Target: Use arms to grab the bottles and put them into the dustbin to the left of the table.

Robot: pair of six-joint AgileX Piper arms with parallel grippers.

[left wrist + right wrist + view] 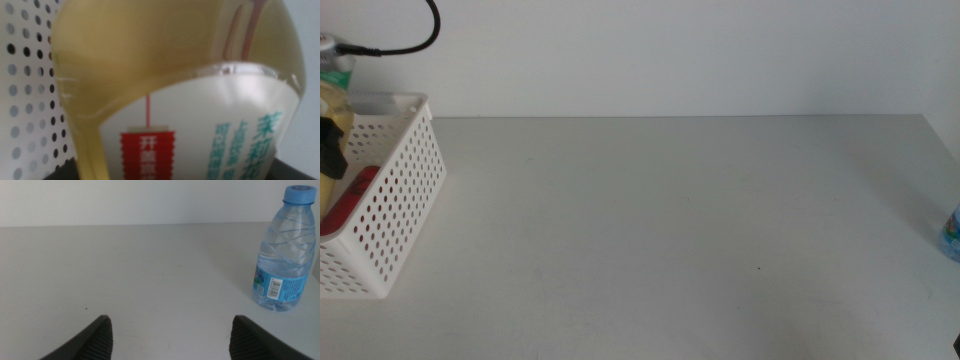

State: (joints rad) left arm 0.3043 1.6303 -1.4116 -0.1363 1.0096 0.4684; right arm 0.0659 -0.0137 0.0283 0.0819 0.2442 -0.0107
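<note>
Over the dustbin (395,200) at the table's left, the left gripper (332,150) grips the yellow tea bottle (175,90); release low, beside the red soda can (350,195). The right gripper (170,335), jaws apart, waits near the water bottle (285,255).

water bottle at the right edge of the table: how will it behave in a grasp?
The water bottle looks full, so probably fairly heavy for its size and stiffer than an empty one. Its thin ribbed clear wall may still give under the fingers. It stands upright, tall and narrow, so a nudge near the blue cap could tip it, and then it would likely roll.
</note>
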